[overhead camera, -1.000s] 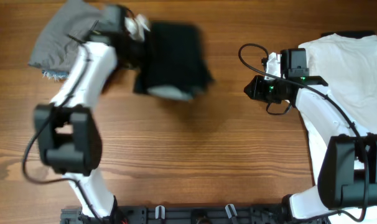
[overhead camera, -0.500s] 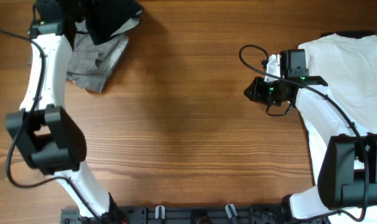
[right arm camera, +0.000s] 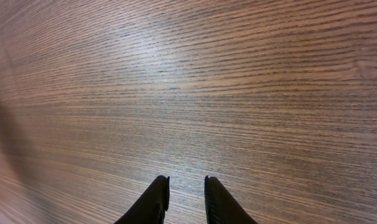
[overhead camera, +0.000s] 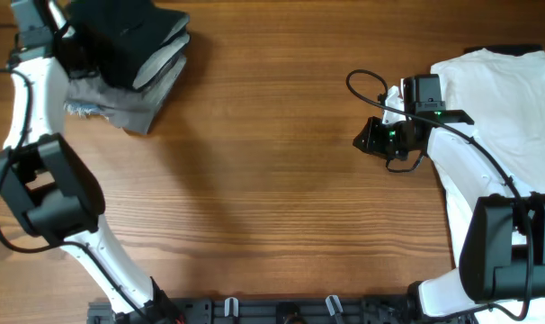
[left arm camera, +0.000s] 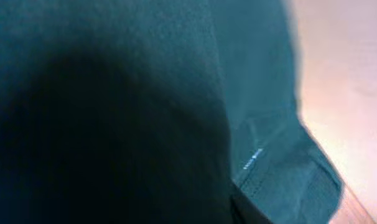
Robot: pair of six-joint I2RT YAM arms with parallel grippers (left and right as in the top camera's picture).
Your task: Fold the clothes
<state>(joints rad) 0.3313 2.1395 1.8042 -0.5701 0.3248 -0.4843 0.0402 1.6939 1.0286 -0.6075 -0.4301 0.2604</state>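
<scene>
The clothes lie at the two far corners. A folded black garment (overhead camera: 120, 40) with a paler grey inside rests on top of grey frayed-hem shorts (overhead camera: 133, 103) at the far left. My left gripper (overhead camera: 67, 45) sits at the black garment's left edge, its jaws mostly hidden by cloth. Dark fabric (left arm camera: 145, 93) fills the left wrist view and only one fingertip shows. A white T-shirt (overhead camera: 511, 99) lies at the far right under my right arm. My right gripper (overhead camera: 362, 141) (right arm camera: 186, 180) hovers over bare wood with a narrow gap and nothing between its fingers.
The wooden table (overhead camera: 272, 198) stretches between the two piles. The black rail (overhead camera: 281, 310) with the arm bases runs along the near edge. A cable (overhead camera: 358, 81) loops off the right wrist.
My left arm has swung the black garment from the table's upper middle to the far left corner, where it now sits on the grey shorts. The right arm has barely moved.
</scene>
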